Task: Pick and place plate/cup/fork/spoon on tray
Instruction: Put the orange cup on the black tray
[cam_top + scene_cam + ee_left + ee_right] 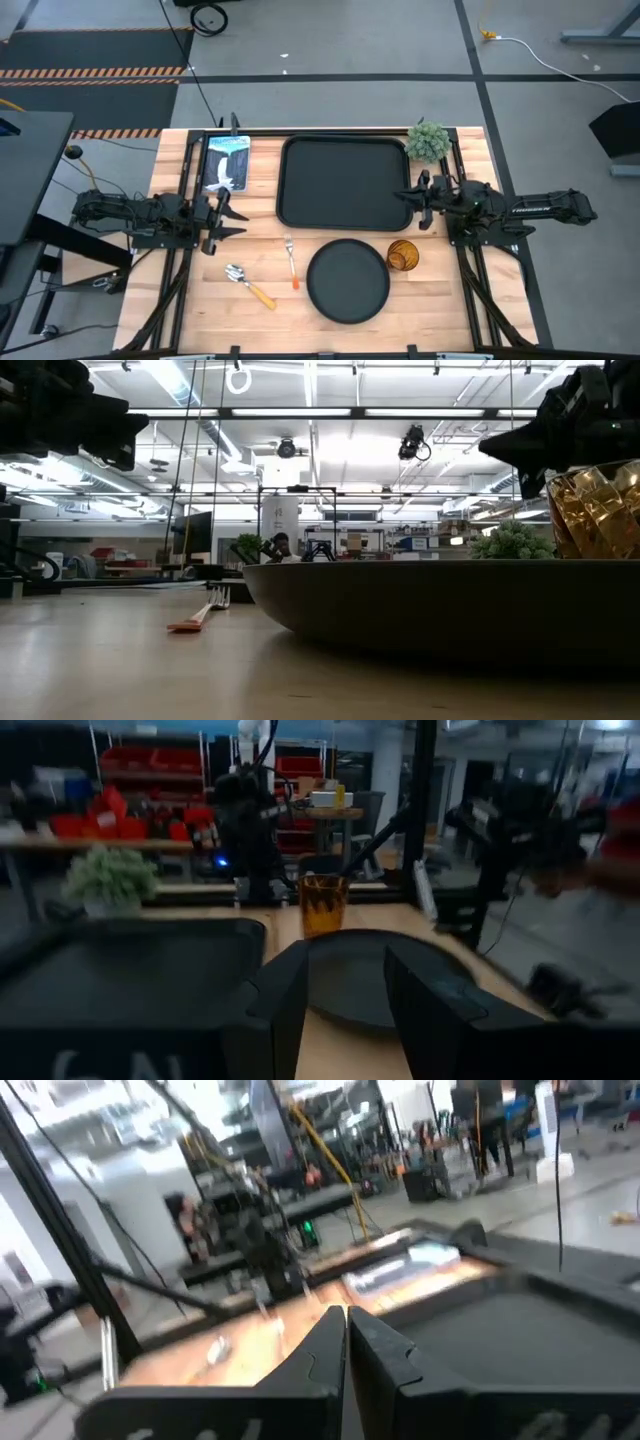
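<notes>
The black tray lies at the table's middle, toward the far side. The round black plate lies in front of it, and the amber cup stands upright at the plate's right. The fork and the spoon lie flat on the table left of the plate. My left gripper is open and empty, left of the tray; its wrist view looks across the plate to the cup. My right gripper is shut and empty over the tray's right rim.
A small green potted plant stands at the tray's far right corner. A blue-and-white flat packet lies left of the tray at the far side. Bare wood shows between the fork and my left gripper.
</notes>
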Robot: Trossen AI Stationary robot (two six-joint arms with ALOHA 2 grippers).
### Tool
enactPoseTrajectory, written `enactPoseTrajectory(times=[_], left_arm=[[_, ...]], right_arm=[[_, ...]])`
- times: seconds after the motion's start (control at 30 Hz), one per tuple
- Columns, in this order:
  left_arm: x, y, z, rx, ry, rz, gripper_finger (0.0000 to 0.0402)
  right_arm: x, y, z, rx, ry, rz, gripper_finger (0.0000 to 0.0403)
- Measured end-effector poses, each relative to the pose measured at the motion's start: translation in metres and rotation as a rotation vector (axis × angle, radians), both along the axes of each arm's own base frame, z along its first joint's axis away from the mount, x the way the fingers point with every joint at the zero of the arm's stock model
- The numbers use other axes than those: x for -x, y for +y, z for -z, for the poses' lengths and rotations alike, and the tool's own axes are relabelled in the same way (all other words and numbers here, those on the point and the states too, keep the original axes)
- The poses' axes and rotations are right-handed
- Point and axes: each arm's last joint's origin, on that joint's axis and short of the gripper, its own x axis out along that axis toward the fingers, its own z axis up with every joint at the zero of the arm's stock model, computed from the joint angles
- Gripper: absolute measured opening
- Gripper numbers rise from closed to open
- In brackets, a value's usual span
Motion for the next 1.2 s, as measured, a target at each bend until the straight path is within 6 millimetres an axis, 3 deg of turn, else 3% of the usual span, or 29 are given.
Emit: enactPoseTrajectory(times=[0.13, 0.3, 0.4, 0.7, 1.03, 1.2], left_arm=[[0.000, 0.001, -0.002, 0.127, -0.004, -0.027, 0.0142], [0.000, 0.002, -0.003, 0.173, -0.014, -0.047, 0.0142], [0.000, 0.002, -0.005, 0.176, -0.031, -0.045, 0.0142], [0.000, 0.002, -0.004, 0.173, -0.024, -0.046, 0.0142], [0.000, 0.002, -0.004, 0.172, -0.023, -0.046, 0.0142], [0.000, 0.002, -0.004, 0.172, -0.023, -0.046, 0.0142]], right_arm=[[0.002, 0.000, -0.011, 0.029, -0.107, 0.011, 0.0023], [0.003, 0.000, -0.022, -0.069, -0.253, -0.036, 0.0023], [0.000, 0.001, -0.026, -0.077, -0.235, -0.069, 0.0022], [-0.025, 0.006, -0.050, -0.088, 0.232, -0.142, 0.0005], [-0.044, 0.033, -0.051, -0.084, 0.792, -0.240, 0.0005], [-0.048, 0.040, -0.065, -0.015, 1.010, -0.262, 0.0006]])
